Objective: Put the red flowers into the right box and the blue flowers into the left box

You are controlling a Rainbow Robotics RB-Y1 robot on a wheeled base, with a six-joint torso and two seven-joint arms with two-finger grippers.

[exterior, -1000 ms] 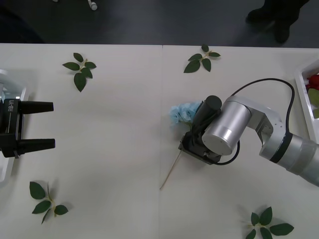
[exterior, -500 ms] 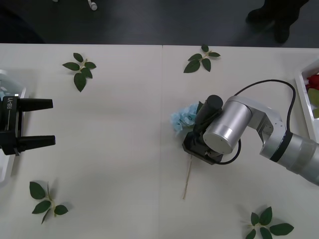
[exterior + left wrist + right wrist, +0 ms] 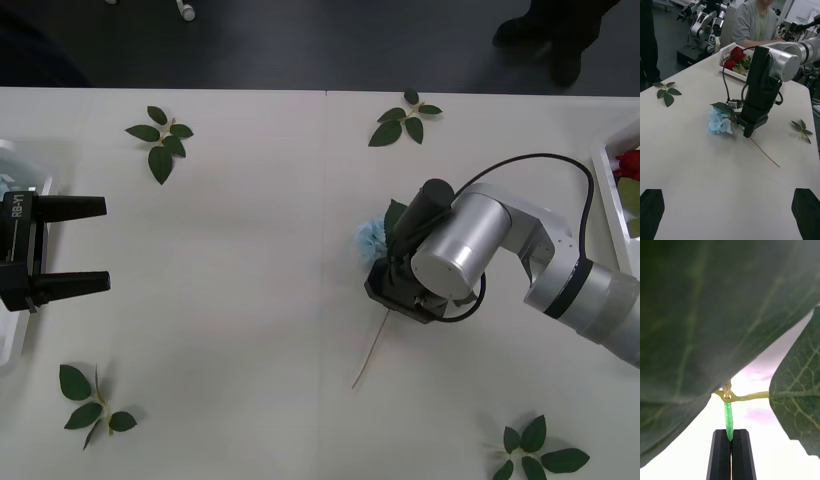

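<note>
While mid-table, right hand (image 3: 730,450) clamped on a blue flower's (image 3: 372,238) stem (left hand (image 3: 88,246) apart, table's edge).

Blue flower (image 3: 371,238) head mostly covered by the right arm; stem (image 3: 728,420) grip point hidden beneath the wrist in the front view. Right box (image 3: 610,195) cut by the edge beyond the arm. Left box (image 3: 12,335) likewise cropped behind the left gripper (image 3: 82,246).

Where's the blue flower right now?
In the front view the blue flower is right of the table's middle, held by its stem in the shut right end effector, its head just left of that wrist.
</note>
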